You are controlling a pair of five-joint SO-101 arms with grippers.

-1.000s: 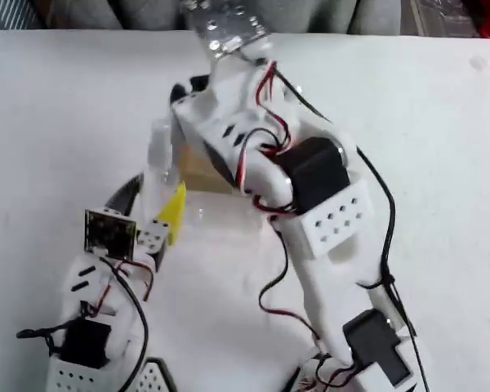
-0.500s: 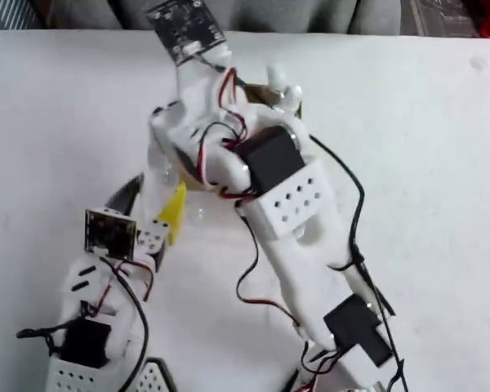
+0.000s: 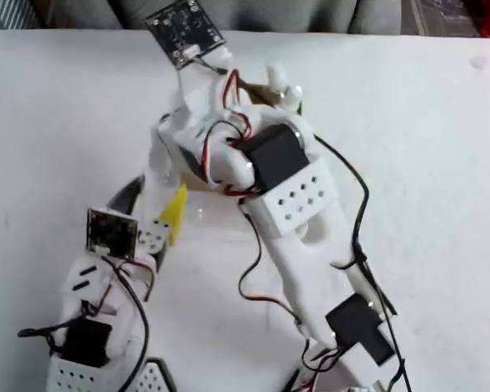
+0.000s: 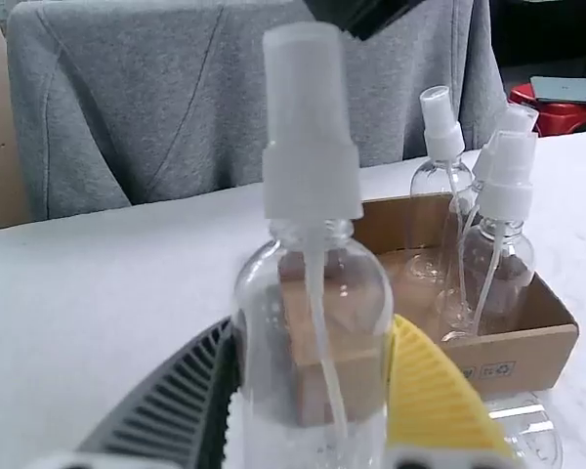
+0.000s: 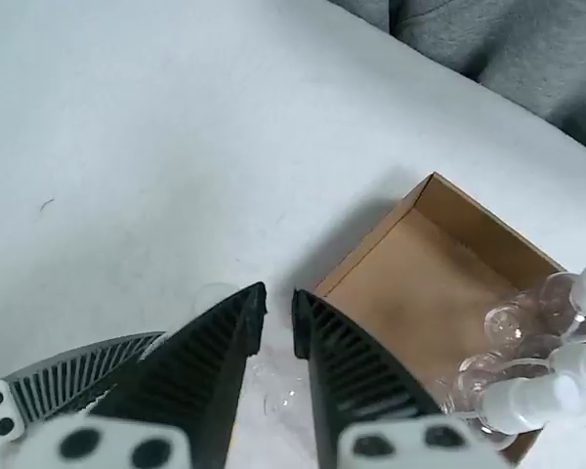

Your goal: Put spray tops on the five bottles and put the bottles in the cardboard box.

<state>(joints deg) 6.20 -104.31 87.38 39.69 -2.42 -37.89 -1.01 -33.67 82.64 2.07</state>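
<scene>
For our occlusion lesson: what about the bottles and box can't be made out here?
Left wrist view: the held bottle loses its base to the edge and hides part of the cardboard box.
High view: an arm covers the box, so the boxed bottles can't be counted.
Right wrist view: those bottles run off the edge.

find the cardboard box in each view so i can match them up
High view: the cardboard box peeks out from under the right arm.
Left wrist view: the cardboard box sits behind the bottle held in the left gripper.
Right wrist view: the cardboard box lies just beyond the right gripper.
Shared landmark: the spray-topped bottles standing in the box.
</scene>
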